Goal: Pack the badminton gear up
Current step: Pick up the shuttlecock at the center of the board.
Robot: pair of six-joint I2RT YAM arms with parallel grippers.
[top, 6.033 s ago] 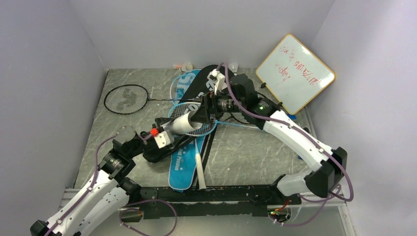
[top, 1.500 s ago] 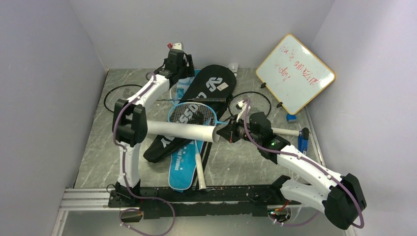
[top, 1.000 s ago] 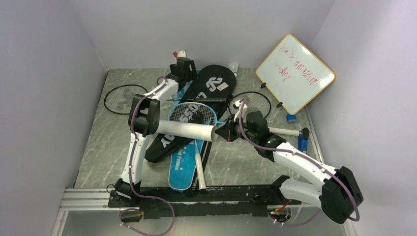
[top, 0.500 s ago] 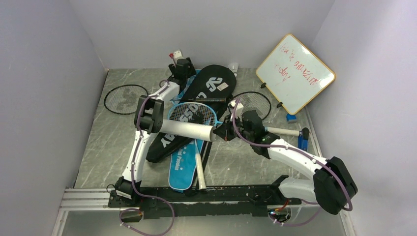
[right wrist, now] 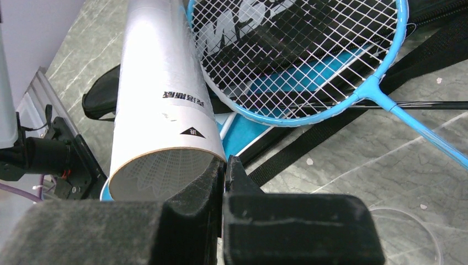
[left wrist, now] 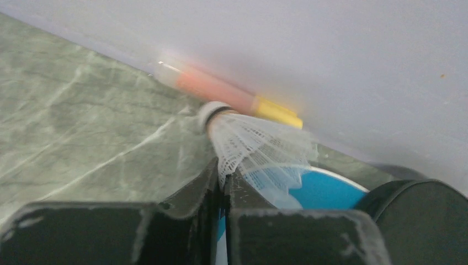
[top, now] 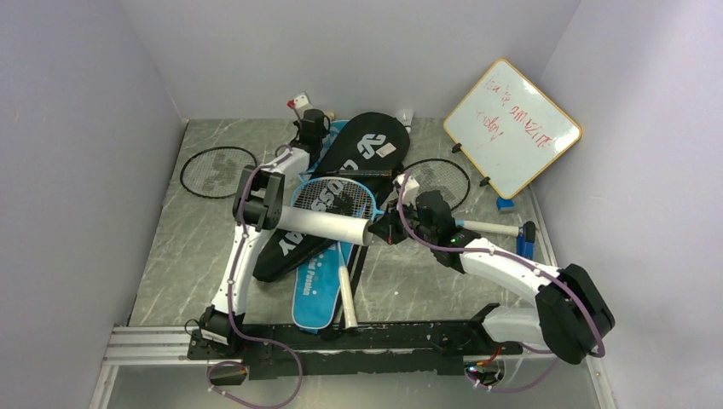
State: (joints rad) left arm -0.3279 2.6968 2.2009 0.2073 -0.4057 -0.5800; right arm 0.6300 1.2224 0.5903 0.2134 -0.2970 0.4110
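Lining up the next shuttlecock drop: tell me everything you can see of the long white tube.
The long white tube looks like cardboard, with black printed characters and a small triangle near its tan-edged open mouth. White mesh shows inside. It spans nearly level over the black bag and blue racket head, the right gripper shut on its mouth rim.

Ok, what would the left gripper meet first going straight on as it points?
Probably the reddish, yellow-ended pen at the foot of the wall, just beyond the shuttlecock the left gripper pinches; depth is unclear.
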